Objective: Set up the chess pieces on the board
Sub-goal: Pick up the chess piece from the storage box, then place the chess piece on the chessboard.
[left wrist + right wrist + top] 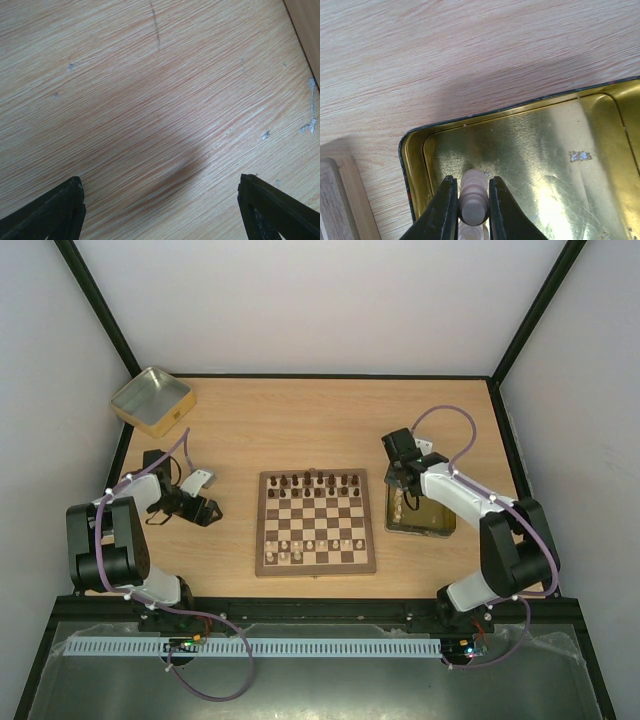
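The board [316, 521] lies in the middle of the table, with dark chessmen on its far rows and several cream-white chess pieces [300, 549] on its near rows. My right gripper [473, 200] is shut on a cream-white chess piece [473, 197] inside the gold tin [545, 165] right of the board; in the top view it [402, 492] hangs over the tin's far-left part. A corner of the board [335, 200] shows at the lower left of the right wrist view. My left gripper [160, 200] is open and empty over bare table, left of the board [205, 508].
A second gold tin [151, 399] sits at the table's far left corner. The tin by the right arm [420, 512] holds more cream pieces. Black frame rails run along the table's edges.
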Controlling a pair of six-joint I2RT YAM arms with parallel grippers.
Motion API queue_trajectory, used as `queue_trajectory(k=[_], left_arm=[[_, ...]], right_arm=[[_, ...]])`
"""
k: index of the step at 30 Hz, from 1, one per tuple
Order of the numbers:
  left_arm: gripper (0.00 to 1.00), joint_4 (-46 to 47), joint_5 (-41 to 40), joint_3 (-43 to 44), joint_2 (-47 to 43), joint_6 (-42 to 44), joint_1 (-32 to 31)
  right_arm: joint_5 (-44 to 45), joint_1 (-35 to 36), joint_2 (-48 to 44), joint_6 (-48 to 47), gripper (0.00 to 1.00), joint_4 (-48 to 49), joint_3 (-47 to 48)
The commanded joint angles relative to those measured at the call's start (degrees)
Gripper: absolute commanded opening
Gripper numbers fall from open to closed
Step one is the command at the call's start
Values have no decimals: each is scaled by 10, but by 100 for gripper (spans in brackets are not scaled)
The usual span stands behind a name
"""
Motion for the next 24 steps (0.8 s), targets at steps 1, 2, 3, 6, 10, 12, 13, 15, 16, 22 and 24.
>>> queue_trajectory(k=[1, 2, 3, 6, 10, 12, 13, 15, 16, 22, 24], left_arm=[[83, -38, -16, -19, 10, -1, 3], [84, -38, -16, -19, 10, -1, 3], [83, -37, -16, -19, 10, -1, 3], [84, -37, -17, -19, 10, -2, 2], [84, -36, -19, -20, 9, -3, 3], [83, -35, -18, -20, 11, -3, 3], [84, -36, -19, -19, 12, -3, 3], [83, -36, -19, -19, 14, -3, 3], [84, -36, -19, -19, 14, -3, 3], [83, -34, -22, -21, 8, -6, 2], [84, -34, -23, -21, 8, -6, 2]], right_arm=[[31, -2, -22, -6, 10, -29, 16], [31, -2, -24, -5, 10, -30, 16], [29, -2, -26, -4, 10, -32, 15], [18, 0, -47, -4, 9, -43, 18], [27, 27, -90, 3, 9, -78, 31], [46, 54, -105, 7, 9, -104, 44], [52, 66, -110, 12, 9, -112, 51], [52, 90, -122, 19, 9, -133, 59], [53, 103, -127, 25, 9, -141, 61], [58, 231, -141, 86, 9, -184, 80], [57, 277, -140, 112, 9, -192, 81]])
